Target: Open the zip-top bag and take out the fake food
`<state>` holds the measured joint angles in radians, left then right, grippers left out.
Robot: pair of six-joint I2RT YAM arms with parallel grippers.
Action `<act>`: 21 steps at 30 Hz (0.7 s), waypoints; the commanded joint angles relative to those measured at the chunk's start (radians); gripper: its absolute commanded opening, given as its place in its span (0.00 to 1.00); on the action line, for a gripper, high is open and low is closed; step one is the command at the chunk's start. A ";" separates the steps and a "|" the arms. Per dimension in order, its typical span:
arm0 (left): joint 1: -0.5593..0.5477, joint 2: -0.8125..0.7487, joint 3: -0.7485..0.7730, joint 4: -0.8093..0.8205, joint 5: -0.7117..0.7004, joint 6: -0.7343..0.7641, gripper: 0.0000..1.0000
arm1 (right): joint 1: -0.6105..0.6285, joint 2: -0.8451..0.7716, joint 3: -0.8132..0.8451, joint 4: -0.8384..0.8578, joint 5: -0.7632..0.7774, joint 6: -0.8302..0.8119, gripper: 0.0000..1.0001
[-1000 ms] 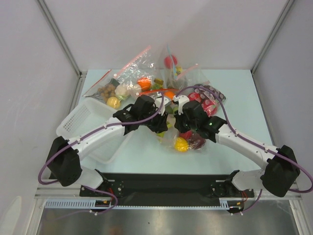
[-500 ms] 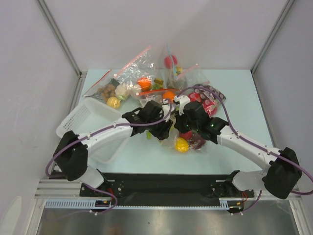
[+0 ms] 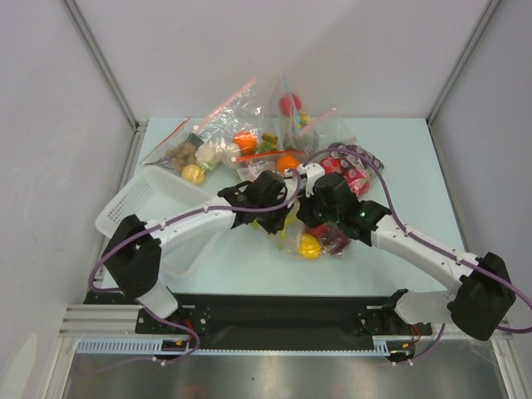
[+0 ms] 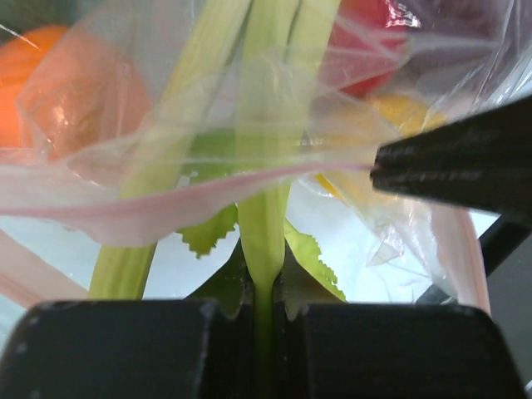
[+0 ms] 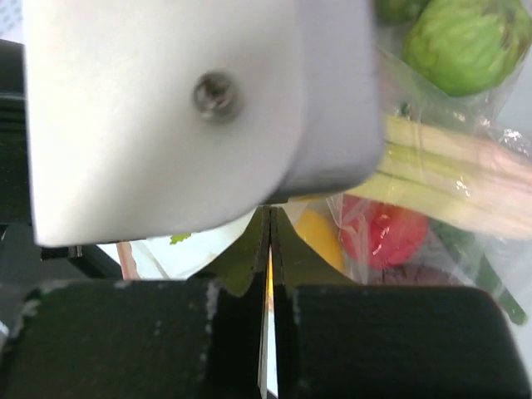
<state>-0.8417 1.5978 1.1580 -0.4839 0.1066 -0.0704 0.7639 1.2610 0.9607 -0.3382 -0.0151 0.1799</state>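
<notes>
The zip-top bag lies at mid-table, its pale pink strip crossing the left wrist view. Through the clear plastic I see a yellow lemon, a dark red apple and an orange. My left gripper is shut on the green stalk of the celery, which sticks out of the bag's mouth. My right gripper is shut on a thin edge of the bag's film, right beside the left gripper. The right wrist view shows the lemon, the apple, the celery and a green piece.
A white basket stands at the left. Several other clear bags of toy food are piled at the back, one with brown balls, one with red pieces. The left wrist housing fills much of the right wrist view.
My left arm has moved down and shut its gripper against the bag's mouth beside the right gripper. The right arm and the bag have barely moved.
</notes>
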 commanded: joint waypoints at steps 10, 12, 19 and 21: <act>0.015 0.100 0.255 -0.008 0.021 0.044 0.00 | 0.032 -0.045 -0.043 0.005 -0.100 -0.008 0.00; 0.021 0.109 0.273 -0.021 0.024 0.050 0.00 | 0.037 -0.049 -0.048 0.004 -0.109 -0.010 0.00; 0.056 0.076 0.298 -0.090 0.076 0.067 0.00 | 0.041 -0.022 -0.053 -0.028 -0.048 -0.019 0.00; 0.065 0.034 0.292 -0.110 0.096 0.067 0.00 | 0.041 -0.003 -0.050 -0.050 -0.003 -0.025 0.00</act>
<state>-0.7998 1.7092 1.3861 -0.6296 0.1555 -0.0170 0.7700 1.2274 0.9295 -0.3107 -0.0265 0.2180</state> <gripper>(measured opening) 0.083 0.009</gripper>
